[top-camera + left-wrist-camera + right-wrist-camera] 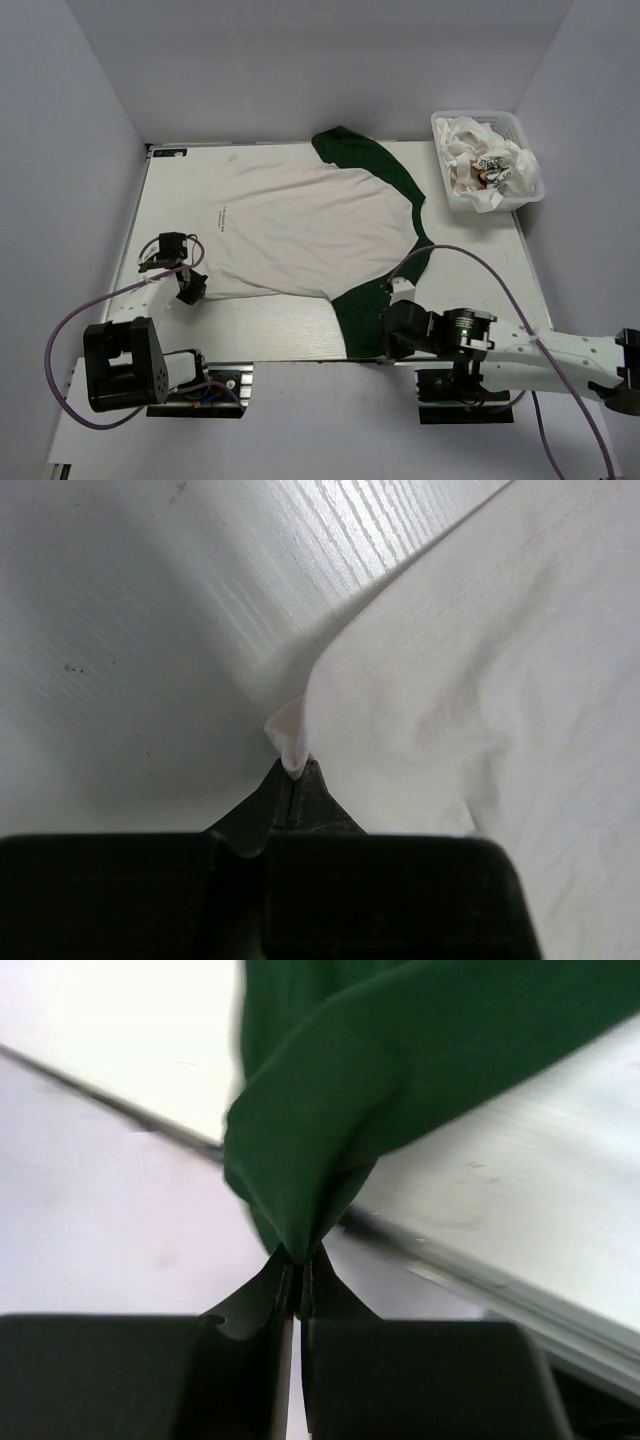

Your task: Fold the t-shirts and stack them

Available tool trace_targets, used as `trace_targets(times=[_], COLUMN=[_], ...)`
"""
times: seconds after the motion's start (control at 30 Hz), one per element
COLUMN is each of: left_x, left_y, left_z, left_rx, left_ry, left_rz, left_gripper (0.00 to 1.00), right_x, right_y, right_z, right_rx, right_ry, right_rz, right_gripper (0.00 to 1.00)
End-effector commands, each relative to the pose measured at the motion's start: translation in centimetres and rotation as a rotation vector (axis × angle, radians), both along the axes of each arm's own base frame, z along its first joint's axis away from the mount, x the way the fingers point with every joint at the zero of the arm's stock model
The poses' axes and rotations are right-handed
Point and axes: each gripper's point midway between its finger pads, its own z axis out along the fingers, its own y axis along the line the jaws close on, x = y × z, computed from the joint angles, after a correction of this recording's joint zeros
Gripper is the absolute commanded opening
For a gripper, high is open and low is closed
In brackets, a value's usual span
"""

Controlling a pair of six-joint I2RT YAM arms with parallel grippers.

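Now L gripper (293,772) is pinching shut on the white hem corner of the green-sleeved t-shirt (300,225), which is lying spread across the table (250,335). R gripper (300,1257) is clamping its near green sleeve at the table's front edge. Other t-shirts (480,160) are sitting crumpled in the basket (437,135), far right.

Soft cloth, hard shiny board.
The t-shirt (300,230) is matt white cloth, its sleeve (330,1090) deep green and smooth; the table (120,630) gleams, finely grained; my right gripper (298,1270) is matt black plastic.
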Motion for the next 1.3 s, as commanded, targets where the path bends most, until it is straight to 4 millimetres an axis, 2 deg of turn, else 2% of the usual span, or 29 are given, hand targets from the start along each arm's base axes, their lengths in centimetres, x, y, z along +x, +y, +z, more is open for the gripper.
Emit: trace_targets(times=[0.0, 0.03, 0.07, 0.1, 0.13, 0.17, 0.23, 0.27, 0.3, 0.33, 0.43, 0.47, 0.53, 0.6, 0.67, 0.73, 0.8, 0.9, 0.97, 1.0, 1.03, 1.1, 1.13, 1.17, 1.23, 1.27], left_x=[0.0, 0.0, 0.4, 0.4, 0.4, 0.2, 0.5, 0.6, 0.6, 0.6, 0.6, 0.6, 0.3, 0.6, 0.8, 0.5, 0.5, 0.8, 0.8, 0.8, 0.5, 0.7, 0.5, 0.5, 0.5, 0.5], left_y=[0.1, 0.1, 0.1, 0.1, 0.3, 0.3, 0.3, 0.3, 0.3, 0.3, 0.2, 0.2, 0.1, 0.0, -0.1, -0.3, -0.3, -0.5, -0.5, -0.5, -0.5, -0.5, -0.5, -0.5, -0.5, -0.5], left_z=[1.1, 1.1, 1.6, 1.6, 1.9, 1.8, 2.1, 2.3, 2.3, 2.3, 2.3, 2.3, 2.0, 2.1, 2.2, 1.9, 1.9, 2.0, 2.0, 2.0, 1.7, 1.8, 1.7, 1.7, 1.7, 1.7], left_rx=[0.002, 0.002, 0.004, 0.005, 0.014, 0.013, 0.014, 0.015, 0.015, 0.015, 0.007, 0.007, 0.006, -0.001, -0.008, -0.014, -0.014, -0.023, -0.023, -0.023, -0.021, -0.019, -0.019, -0.019, -0.019, -0.019], left_ry=[-0.032, -0.032, -0.050, -0.050, -0.047, -0.038, -0.049, -0.058, -0.058, -0.058, -0.059, -0.059, -0.050, -0.062, -0.072, -0.062, -0.062, -0.073, -0.073, -0.073, -0.062, -0.071, -0.071, -0.071, -0.071, -0.071], left_rz=[-0.003, -0.003, -0.003, -0.003, 0.001, 0.001, 0.001, 0.001, 0.001, 0.001, -0.003, -0.003, -0.003, -0.006, -0.010, -0.022, -0.022, -0.026, -0.026, -0.026, -0.035, -0.035, -0.035, -0.035, -0.035, -0.035], left_gripper=[0.00, 0.00, 0.00, 0.00, 0.00, 0.00, 0.00, 0.00, 0.00, 0.00, 0.00, 0.00, 0.00, 0.00, 0.00, 0.00, 0.00, 0.00, 0.00, 0.00, 0.00, 0.00, 0.00, 0.00, 0.00, 0.00], right_x=[-1.7, -1.8, -2.1, -2.4, -2.7, -2.8, -2.7, -2.3, -2.4, -1.9, 0.3, 1.1, 2.3, 2.9, 3.3, 3.9, 4.6, 5.1, 5.2, 4.7, 4.3, 3.0, 2.6, 1.8, 1.9, 1.9], right_y=[-0.3, -0.6, -1.7, -3.2, -4.0, -4.2, -4.7, -4.8, -5.5, -5.7, -5.1, -5.1, -3.4, -1.3, 1.8, 2.9, 2.5, 1.6, -0.2, -2.5, -2.9, -6.0, -6.7, -8.8, -9.4, -10.5], right_z=[0.6, 0.9, -0.1, -1.2, -1.7, -1.7, -2.0, -1.9, -2.5, -2.3, -0.3, -0.3, 0.9, 1.2, 1.5, 0.7, -0.1, -1.3, -2.2, -3.4, -3.7, -4.5, -4.1, -3.7, -2.2, -1.8], right_rx=[0.096, 0.126, 0.097, 0.035, 0.001, -0.017, -0.086, -0.110, -0.219, -0.264, -0.404, -0.446, -0.434, -0.386, -0.275, -0.271, -0.334, -0.418, -0.472, -0.542, -0.542, -0.589, -0.573, -0.621, -0.511, -0.492], right_ry=[0.129, 0.143, 0.194, 0.215, 0.235, 0.239, 0.254, 0.235, 0.231, 0.190, 0.071, 0.034, -0.027, -0.052, -0.069, -0.090, -0.117, -0.111, -0.084, -0.060, -0.030, 0.051, 0.075, 0.103, 0.093, 0.082], right_rz=[-0.112, -0.146, -0.242, -0.287, -0.322, -0.324, -0.398, -0.399, -0.404, -0.362, -0.311, -0.314, -0.243, -0.165, -0.104, -0.069, -0.078, -0.119, -0.185, -0.201, -0.217, -0.337, -0.387, -0.465, -0.605, -0.721], right_gripper=[0.00, 0.05, 0.16, 0.18, 0.13, 0.15, 0.29, 0.38, 0.62, 0.90, 0.91, 0.91, 0.91, 0.91, 0.91, 0.91, 0.91, 0.91, 0.91, 0.91, 0.91, 0.91, 0.91, 0.91, 0.91, 0.91])
